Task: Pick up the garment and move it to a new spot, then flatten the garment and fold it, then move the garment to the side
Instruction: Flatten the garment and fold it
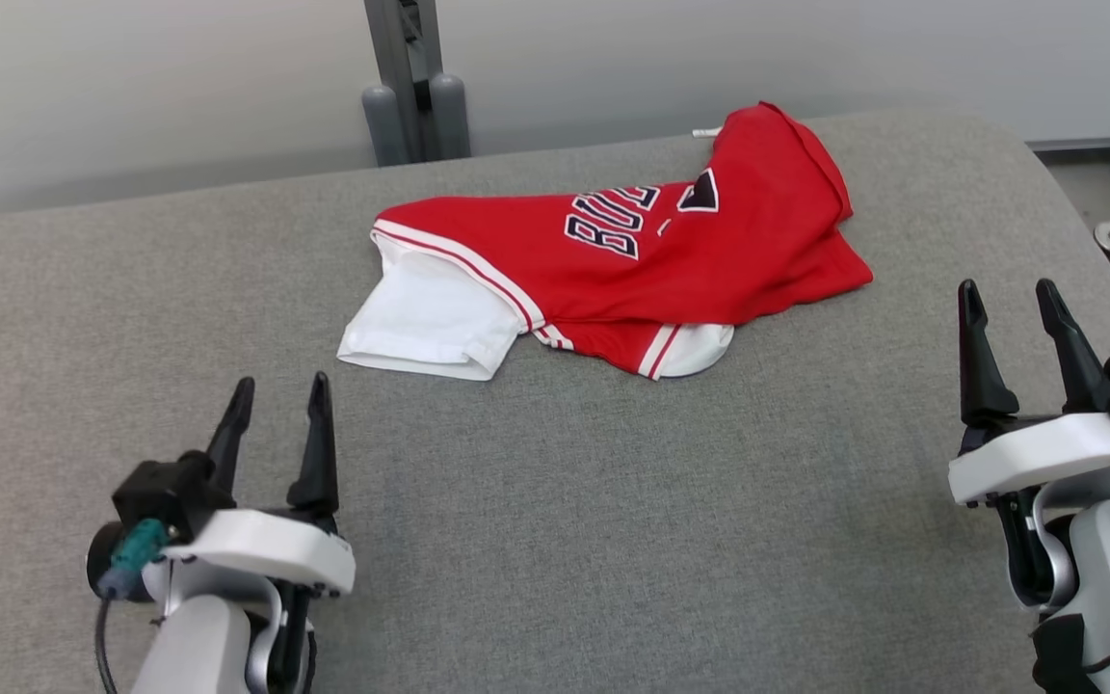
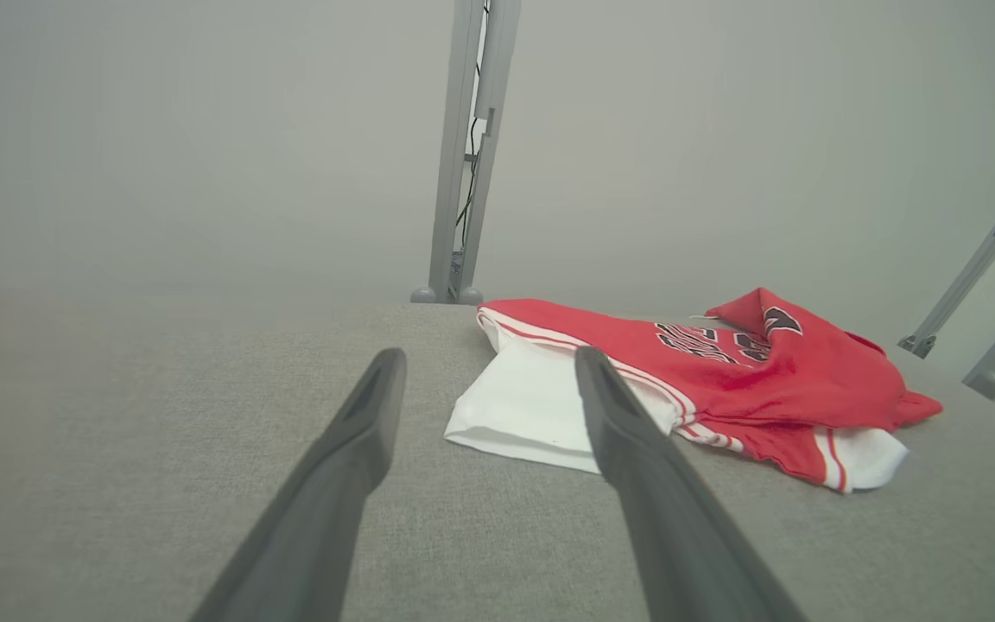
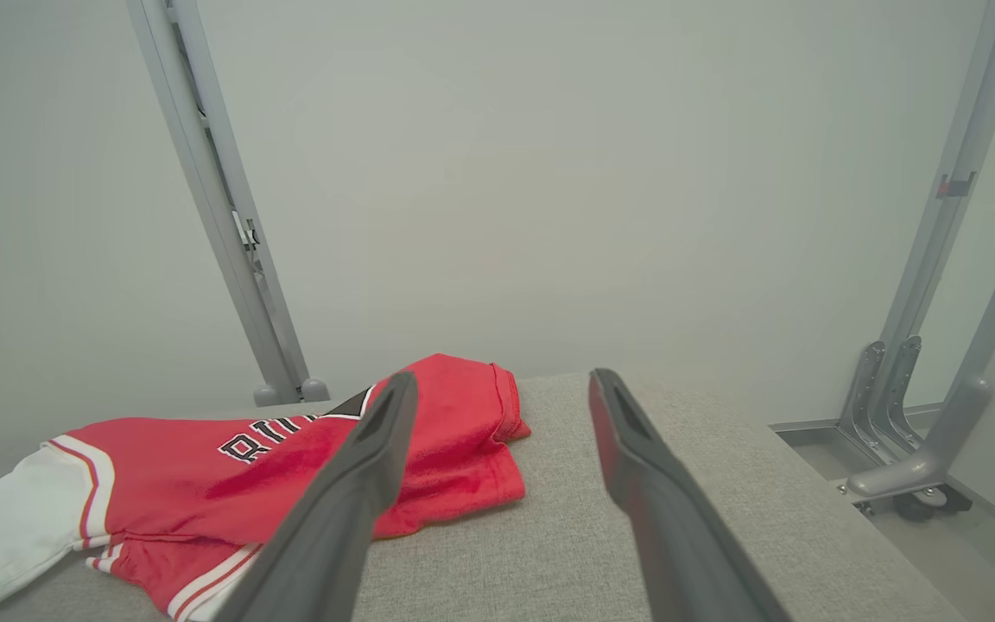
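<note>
Left hand (image 1: 282, 381): open, its two dark fingers apart, holding nothing, over the bench (image 1: 555, 501).
Right hand (image 1: 1008, 285): open too and empty, near the right edge of the bench.
Garment (image 1: 671, 260): a red shirt with white sleeves, lying crumpled on the bench. It is in front of both hands, between them, and touches neither.
White sleeve (image 1: 430, 323): the part closest to the left hand, ahead of its fingertips and a bit to their right.
Red end: ahead of the right hand, off to its left.
Grey post (image 1: 415, 87): stands behind the bench, past the garment.
</note>
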Tool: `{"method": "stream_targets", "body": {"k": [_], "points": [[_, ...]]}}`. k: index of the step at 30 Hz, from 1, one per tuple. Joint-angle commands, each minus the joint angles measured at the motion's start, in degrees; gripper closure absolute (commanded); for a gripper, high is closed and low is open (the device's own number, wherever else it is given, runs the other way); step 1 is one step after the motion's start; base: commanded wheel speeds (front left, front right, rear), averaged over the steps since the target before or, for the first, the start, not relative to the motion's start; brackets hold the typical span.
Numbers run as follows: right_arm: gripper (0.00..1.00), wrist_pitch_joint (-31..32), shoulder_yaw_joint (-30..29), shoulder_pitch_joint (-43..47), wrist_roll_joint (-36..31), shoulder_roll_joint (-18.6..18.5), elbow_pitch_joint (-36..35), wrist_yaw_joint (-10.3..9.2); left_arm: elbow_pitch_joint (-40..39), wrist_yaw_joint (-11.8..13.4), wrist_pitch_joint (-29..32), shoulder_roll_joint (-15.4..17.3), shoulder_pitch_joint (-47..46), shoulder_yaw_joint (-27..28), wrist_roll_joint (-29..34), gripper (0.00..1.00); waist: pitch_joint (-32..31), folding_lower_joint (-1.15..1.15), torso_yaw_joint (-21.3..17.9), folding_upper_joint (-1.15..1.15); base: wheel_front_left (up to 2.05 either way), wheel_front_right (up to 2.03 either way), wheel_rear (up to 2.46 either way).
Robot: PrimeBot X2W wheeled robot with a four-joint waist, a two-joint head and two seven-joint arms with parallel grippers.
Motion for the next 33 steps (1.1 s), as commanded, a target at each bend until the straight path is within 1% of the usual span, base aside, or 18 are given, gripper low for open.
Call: {"method": "stream_targets", "body": {"k": [1,2,6,9,10,11,12,16,20,24,27,29,33], "points": [[0.0,-0.14,0.1,-0.44,-0.21,0.12,-0.35,0.01,0.0,-0.47,-0.14,0.2,-1.23,0.52,-0.74,0.0,1.15,0.0,-0.65,0.0,0.0,0.0,0.0],[0.0,-0.14,0.01,-0.43,-0.3,0.27,-0.67,0.01,0.3,-0.88,-0.14,0.23,-2.31,0.93,-1.44,0.0,1.83,0.0,-0.83,0.0,0.0,0.0,0.0],[0.0,-0.14,-0.33,-0.93,-0.62,1.0,-1.65,0.01,4.76,-1.91,-0.14,0.67,-6.73,1.27,1.09,0.0,4.4,0.0,-1.57,0.0,0.0,0.0,0.0],[0.0,-0.14,-0.21,-1.1,-0.96,1.77,-1.98,0.01,11.52,-2.43,-0.14,1.28,-11.64,0.77,1.72,0.0,6.07,0.0,-2.43,0.0,0.0,0.0,0.0],[0.0,-0.14,-0.15,-1.25,-1.06,2.07,-2.15,0.01,14.25,-2.42,0.54,1.45,-13.35,0.92,1.47,0.0,6.6,0.0,-2.76,0.0,0.0,0.0,0.0],[0.0,-0.14,0.54,-1.56,-1.62,2.47,-2.44,0.01,18.84,-2.77,1.57,2.16,-16.98,0.61,1.74,0.0,7.69,0.0,-3.41,0.0,0.0,0.0,0.0],[0.0,-0.14,0.82,-1.7,-1.95,2.56,-2.61,0.01,21.02,-2.88,2.14,2.37,-18.6,0.58,1.6,0.0,8.18,0.0,-3.69,0.0,0.0,0.0,0.0],[0.0,-0.15,0.78,-2.04,-2.08,2.81,-3.13,0.01,28.38,-2.51,3.89,3.48,-24.17,-0.42,2.59,0.0,9.48,0.0,-4.67,0.0,0.0,0.0,0.0],[0.0,-0.15,0.16,-2.16,-1.83,3.21,-3.29,0.01,34.05,-1.54,4.92,4.3,-27.93,-3.0,5.16,0.0,10.03,0.0,-5.05,0.0,0.0,0.0,0.0],[0.0,-0.15,0.33,-1.94,-2.69,3.31,-2.78,0.01,38.2,-1.39,4.72,4.0,-30.41,-3.86,5.46,0.0,10.02,0.0,-5.08,0.0,0.0,0.0,0.0],[0.0,-0.15,-0.04,-1.87,-2.82,3.27,-2.55,0.01,40.52,-2.02,4.25,3.53,-31.54,-4.28,5.11,0.0,9.86,0.0,-4.85,0.0,0.0,0.0,0.0],[0.0,-0.15,-0.28,-2.06,-2.88,3.23,-2.39,0.01,41.74,-2.77,3.69,3.17,-32.18,-4.66,4.96,1.0,9.83,0.0,-4.64,0.0,0.0,0.0,0.0],[0.0,-0.15,-0.75,-2.45,-3.23,3.24,-1.98,0.01,43.86,-4.16,3.16,2.7,-32.96,-5.27,4.19,1.0,9.87,0.0,-4.05,0.0,0.0,0.0,0.0]]}}
